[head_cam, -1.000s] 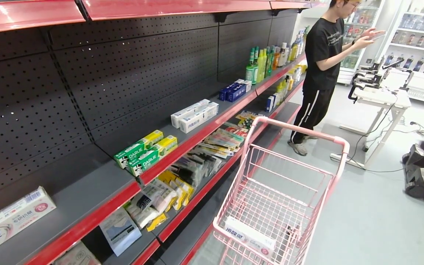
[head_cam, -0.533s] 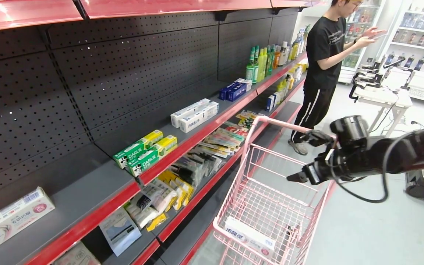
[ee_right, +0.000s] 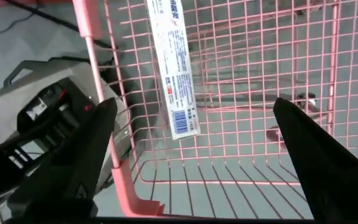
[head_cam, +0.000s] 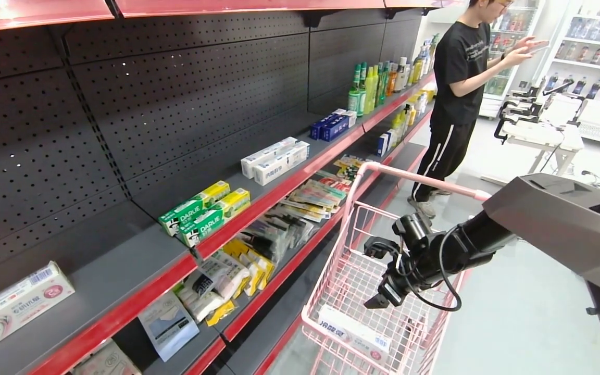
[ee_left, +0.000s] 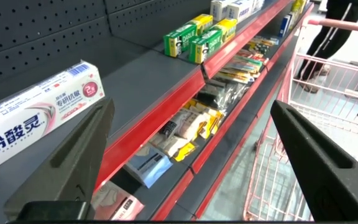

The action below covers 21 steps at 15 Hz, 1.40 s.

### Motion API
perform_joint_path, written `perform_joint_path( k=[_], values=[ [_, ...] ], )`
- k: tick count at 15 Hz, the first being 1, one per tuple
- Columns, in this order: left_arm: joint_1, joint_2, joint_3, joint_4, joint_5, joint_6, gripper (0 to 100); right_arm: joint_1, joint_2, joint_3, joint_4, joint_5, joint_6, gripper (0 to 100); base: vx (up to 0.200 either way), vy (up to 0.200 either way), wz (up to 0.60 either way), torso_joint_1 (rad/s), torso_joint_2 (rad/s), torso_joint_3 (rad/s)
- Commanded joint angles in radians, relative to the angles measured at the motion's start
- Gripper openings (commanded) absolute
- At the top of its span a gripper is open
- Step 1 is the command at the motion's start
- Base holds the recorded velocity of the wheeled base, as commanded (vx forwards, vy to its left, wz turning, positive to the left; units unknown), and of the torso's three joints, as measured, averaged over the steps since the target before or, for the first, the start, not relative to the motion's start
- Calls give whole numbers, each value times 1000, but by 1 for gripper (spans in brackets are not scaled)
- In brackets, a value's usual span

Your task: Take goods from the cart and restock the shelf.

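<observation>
Restocking looked to be only partly done. One white toothpaste box lay flat on the wire floor of the pink cart, at about 5 o'clock in the head view. It had not yet been picked up. The right pincer hung over the basket just above that box, spread wide and empty. A similar shelved toothpaste box lay on the grey shelf at about 8 o'clock. The left pincer was near it, also spread wide and holding nothing. What was left, as I judged it, was to grasp the carted box and set it on the shelf.

Both white boxes carried large blue characters and a round red badge. The carted one showed a barcode near one end. The green-and-yellow boxes at about 9 o'clock bore white capital lettering.
</observation>
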Motion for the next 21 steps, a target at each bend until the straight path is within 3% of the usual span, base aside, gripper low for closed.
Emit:
perform_joint_path(
  k=[1,7,21],
  values=[
    [0,0,0,0,1,0,100,-3,30,-6,1,1,-4,100,0,0,0,-90,198,115],
    [0,0,0,0,1,2,100,-69,99,-52,-1,3,-105,100,0,0,0,-101,225,124],
    [0,0,0,0,2,-1,100,2,130,-90,1,26,-153,100,0,0,0,-144,332,186]
  ],
)
